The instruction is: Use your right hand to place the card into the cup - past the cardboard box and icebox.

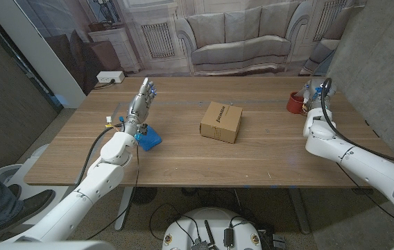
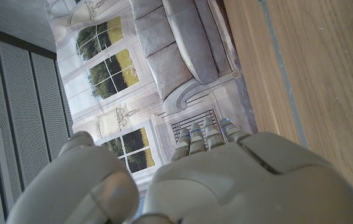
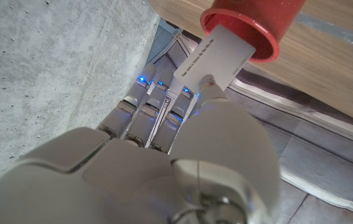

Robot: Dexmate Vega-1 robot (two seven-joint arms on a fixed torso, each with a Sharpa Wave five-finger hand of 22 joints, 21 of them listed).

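- While the right hand [image 3: 183,155] is pinching the card [image 3: 217,57] between thumb and fingers, the card's far end is already sitting inside the mouth of the red cup [image 3: 251,28], as the right wrist view shows.
- On the table [image 1: 183,163], from the head view, the cup [image 1: 295,103] is standing near the far right edge, at about two o'clock from the box [image 1: 222,121]; the right hand [image 1: 315,94] is touching or just beside it, on its right.
- The card's long axis is running from the fingers straight toward the cup's opening, so I judge the coming move is turning on that line: push a little further along it, then let go.
- The right hand is by far the nearer one; the left hand [image 1: 140,104] is standing well apart, at about ten o'clock from the box, fingers reaching upward and holding nothing that I can see, and it is fully open.
- A blue thing [image 1: 148,137], perhaps the icebox, is lying just beside the left wrist.
- The box is carrying a dark printed word along its top; it is too small for me to read with confidence.
- The card is bearing a line of small print along one edge, too fine to make out.
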